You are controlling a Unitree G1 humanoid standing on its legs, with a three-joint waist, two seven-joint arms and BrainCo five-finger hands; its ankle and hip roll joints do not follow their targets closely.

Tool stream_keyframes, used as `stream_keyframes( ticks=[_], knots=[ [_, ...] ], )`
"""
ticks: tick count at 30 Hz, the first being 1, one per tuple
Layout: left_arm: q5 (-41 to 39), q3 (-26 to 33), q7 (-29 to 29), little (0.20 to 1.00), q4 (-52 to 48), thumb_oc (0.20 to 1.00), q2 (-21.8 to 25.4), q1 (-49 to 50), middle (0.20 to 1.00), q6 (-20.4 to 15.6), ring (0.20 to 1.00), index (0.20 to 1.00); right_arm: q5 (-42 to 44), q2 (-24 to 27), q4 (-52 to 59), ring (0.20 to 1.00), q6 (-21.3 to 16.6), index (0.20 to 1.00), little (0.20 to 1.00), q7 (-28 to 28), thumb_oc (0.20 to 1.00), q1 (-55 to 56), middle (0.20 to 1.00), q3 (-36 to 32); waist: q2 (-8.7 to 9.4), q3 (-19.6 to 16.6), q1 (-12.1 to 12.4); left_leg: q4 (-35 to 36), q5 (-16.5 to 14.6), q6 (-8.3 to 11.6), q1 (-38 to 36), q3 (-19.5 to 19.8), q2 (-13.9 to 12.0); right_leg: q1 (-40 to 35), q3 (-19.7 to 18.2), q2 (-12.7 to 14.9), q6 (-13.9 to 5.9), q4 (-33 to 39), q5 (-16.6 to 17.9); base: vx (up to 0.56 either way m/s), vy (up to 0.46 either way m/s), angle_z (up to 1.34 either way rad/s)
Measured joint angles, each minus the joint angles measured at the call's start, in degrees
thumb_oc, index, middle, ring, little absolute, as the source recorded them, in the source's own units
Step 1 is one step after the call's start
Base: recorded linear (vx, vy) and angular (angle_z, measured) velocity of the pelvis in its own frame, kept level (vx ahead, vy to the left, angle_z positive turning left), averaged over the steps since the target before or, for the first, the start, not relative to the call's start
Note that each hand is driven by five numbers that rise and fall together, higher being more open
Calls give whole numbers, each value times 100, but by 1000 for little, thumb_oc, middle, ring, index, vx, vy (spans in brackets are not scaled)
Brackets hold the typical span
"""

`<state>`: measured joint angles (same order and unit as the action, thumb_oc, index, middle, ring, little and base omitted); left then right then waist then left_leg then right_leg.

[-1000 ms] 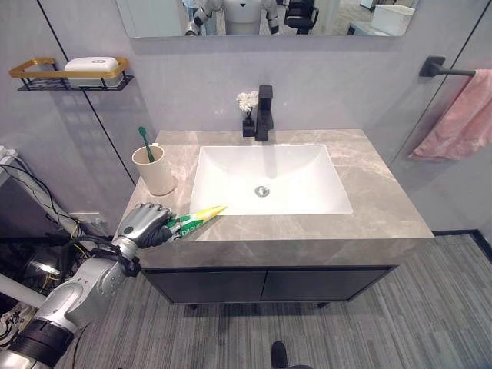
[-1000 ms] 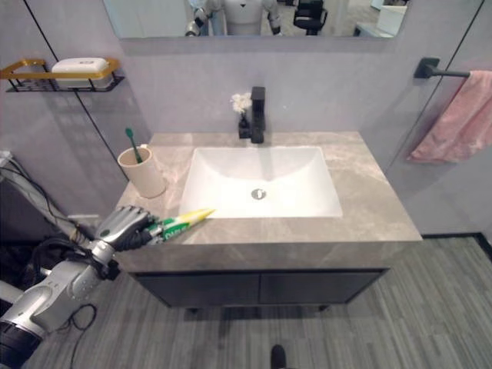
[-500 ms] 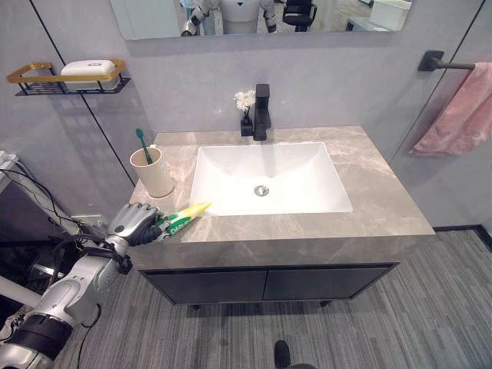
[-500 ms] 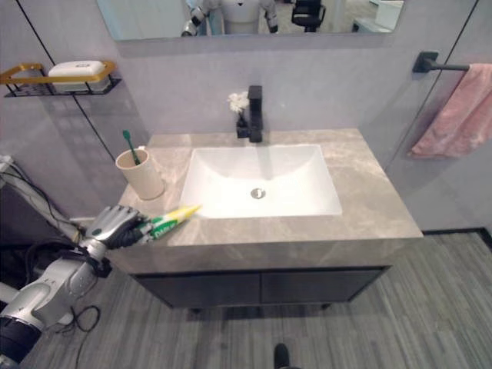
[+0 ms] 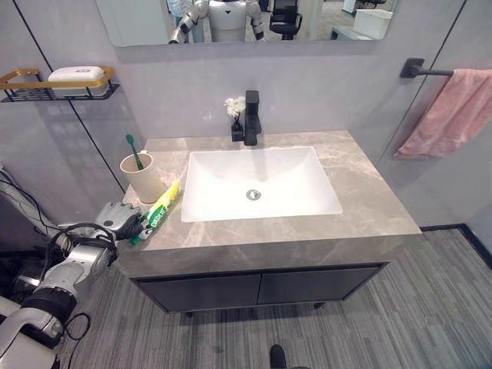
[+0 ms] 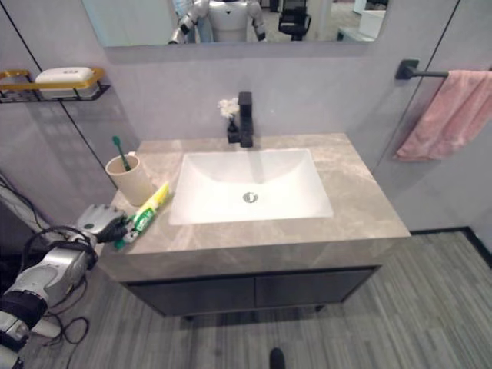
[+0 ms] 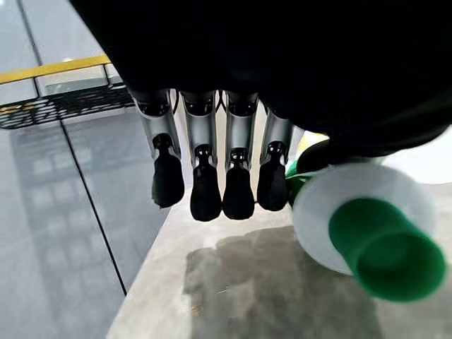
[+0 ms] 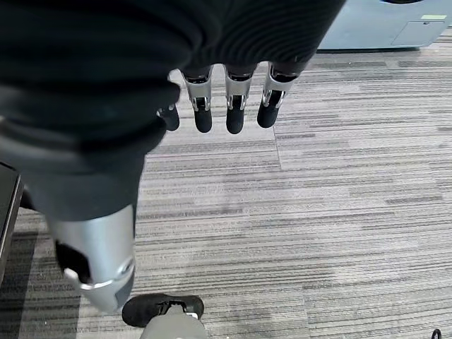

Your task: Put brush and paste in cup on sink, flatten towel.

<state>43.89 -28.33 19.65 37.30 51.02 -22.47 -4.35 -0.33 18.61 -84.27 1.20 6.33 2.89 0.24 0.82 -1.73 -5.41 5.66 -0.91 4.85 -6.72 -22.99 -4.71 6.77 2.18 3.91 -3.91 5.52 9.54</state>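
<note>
Toothbrush (image 5: 134,148) is already placed in the cup (image 5: 142,177); the toothpaste tube (image 5: 156,212) is gripped by the curled left hand (image 5: 117,218), beside the cup. The pink towel (image 5: 450,114) is not yet flattened, and the right hand (image 8: 212,106) is relaxed, holding nothing.

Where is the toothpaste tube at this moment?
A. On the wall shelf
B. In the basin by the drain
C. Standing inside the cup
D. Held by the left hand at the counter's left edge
D: the left hand is curled round the cap end of the toothpaste tube, whose far end points up toward the cup holding the toothbrush.
</note>
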Motion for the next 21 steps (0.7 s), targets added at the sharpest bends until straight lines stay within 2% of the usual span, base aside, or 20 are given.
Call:
stream_keyframes(
  ticks=[1,2,6,17,21],
  knots=[
    [-1,4,37,683,11,683,-24,-3,683,43,683,683,-1,1,0,1000,-5,1000,1000,5,1000,21,1000,0,11,-21,-4,0,-2,0,11,-8,0,15,-7,-1,0,0,0,0,0,0],
    [-3,22,116,1000,106,1000,-96,-18,1000,141,1000,1000,-1,0,-7,1000,-7,1000,1000,17,1000,34,1000,2,13,-59,-3,0,-4,-1,11,-19,0,17,-11,-1,0,0,0,0,0,0],
    [-68,285,308,1000,418,1000,-475,-59,1000,409,1000,1000,0,0,-2,1000,-20,1000,1000,114,1000,32,1000,2,25,-105,4,1,-21,-1,-4,-94,9,37,-39,4,-2,0,-1,13,-2,-5],
    [-130,291,383,1000,-81,1000,-500,180,1000,400,1000,1000,1,3,0,1000,-13,1000,1000,117,1000,43,1000,1,82,-137,-2,0,-48,-10,-14,-120,10,36,-57,-3,-37,0,24,5,2,-2],
    [-302,598,398,1000,-356,1000,-586,375,1000,405,1000,1000,1,1,34,1000,-13,1000,1000,117,1000,17,1000,1,78,-129,3,0,-49,-10,-24,-113,8,21,-49,-3,-37,0,24,0,0,0]
  ],
)
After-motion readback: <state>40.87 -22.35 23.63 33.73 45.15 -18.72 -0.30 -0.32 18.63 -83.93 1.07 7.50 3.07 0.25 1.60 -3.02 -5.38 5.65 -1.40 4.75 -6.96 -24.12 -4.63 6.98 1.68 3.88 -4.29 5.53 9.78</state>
